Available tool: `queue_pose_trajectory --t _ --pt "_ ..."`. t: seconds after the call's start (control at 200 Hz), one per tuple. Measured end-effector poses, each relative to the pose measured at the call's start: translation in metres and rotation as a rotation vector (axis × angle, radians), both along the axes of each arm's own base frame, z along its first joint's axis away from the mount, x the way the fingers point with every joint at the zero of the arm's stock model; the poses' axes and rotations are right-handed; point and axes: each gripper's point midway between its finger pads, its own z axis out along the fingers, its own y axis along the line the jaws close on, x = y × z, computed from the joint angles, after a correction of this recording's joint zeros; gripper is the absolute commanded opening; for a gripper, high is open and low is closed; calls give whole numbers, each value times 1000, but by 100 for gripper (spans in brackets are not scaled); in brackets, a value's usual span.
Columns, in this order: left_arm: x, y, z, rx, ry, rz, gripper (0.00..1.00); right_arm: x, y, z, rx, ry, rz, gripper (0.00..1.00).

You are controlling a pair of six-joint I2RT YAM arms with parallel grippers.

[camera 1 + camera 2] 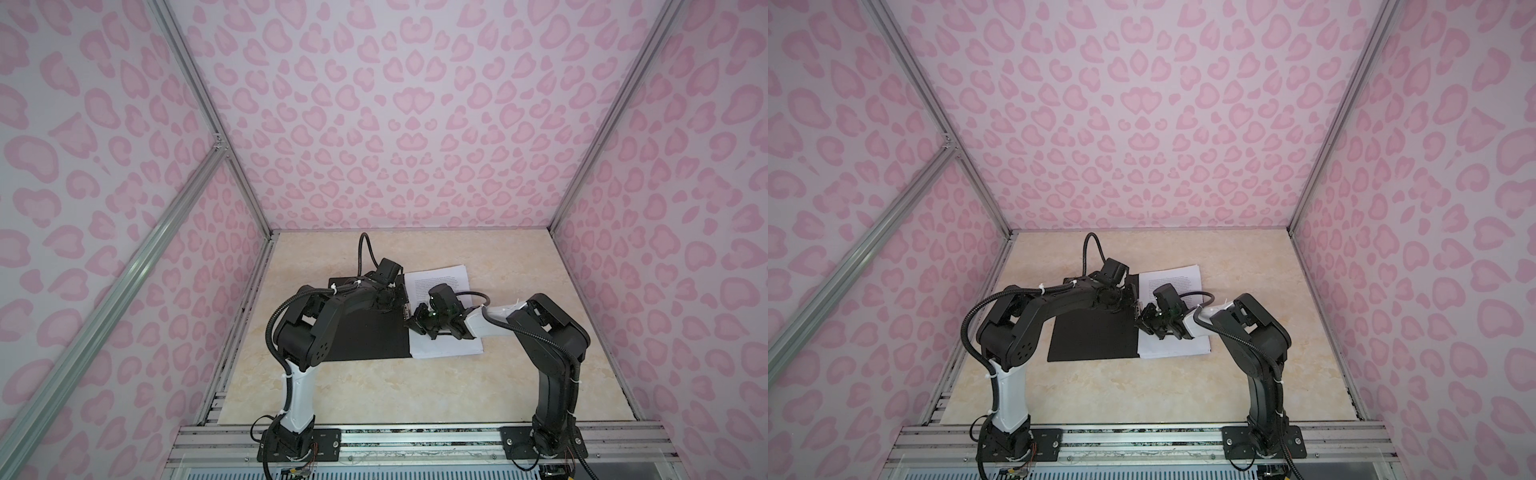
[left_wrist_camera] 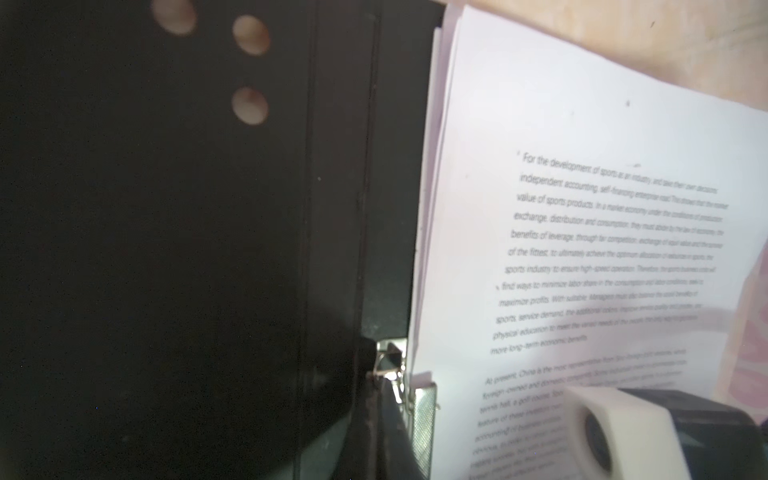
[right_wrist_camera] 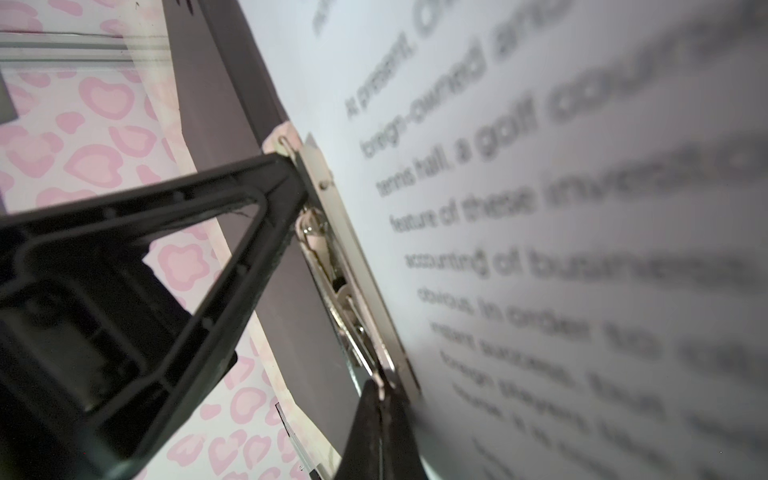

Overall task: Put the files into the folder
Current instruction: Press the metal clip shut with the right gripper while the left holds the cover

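Note:
The folder [image 1: 365, 336] [image 1: 1092, 336] lies open on the table, black inside up. The files [image 1: 440, 282] [image 1: 1175, 278], printed white sheets, lie stacked on its right half. A metal spine clip [image 2: 424, 411] [image 3: 332, 249] runs along the sheets' inner edge. My left gripper [image 1: 401, 301] [image 2: 384, 378] is shut, its tip against one end of the clip's wire lever. My right gripper [image 1: 411, 324] [image 3: 380, 390] is shut too, its tip touching the lever's other end. In the right wrist view the left gripper's fingers [image 3: 232, 199] reach the clip's far end.
The beige marbled tabletop [image 1: 374, 395] is boxed in by pink patterned walls [image 1: 415, 124] and aluminium frame rails [image 1: 249, 311]. Both arm bases stand on the front rail [image 1: 415, 440]. Small round holes [image 2: 249, 35] pierce a corner of the folder's left cover.

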Motion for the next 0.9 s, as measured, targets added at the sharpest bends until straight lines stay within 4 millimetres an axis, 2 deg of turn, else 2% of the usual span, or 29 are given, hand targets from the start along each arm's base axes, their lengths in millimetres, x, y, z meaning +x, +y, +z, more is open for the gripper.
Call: queue_pose_trajectory --t 0.235,0.645,0.795,0.85,0.905 --pt "-5 -2 2 9 -16 -10 21 0 1 -1 26 -6 16 0" --pt "-9 -1 3 36 -56 -17 12 1 4 0 64 -6 35 0" --pt "-14 1 6 53 -68 -23 15 1 4 0 69 -5 39 0" --pt "-28 0 1 58 -27 -50 17 1 4 0 70 -4 40 0" --pt "-32 0 1 67 -27 -58 19 1 4 0 71 -4 41 0"
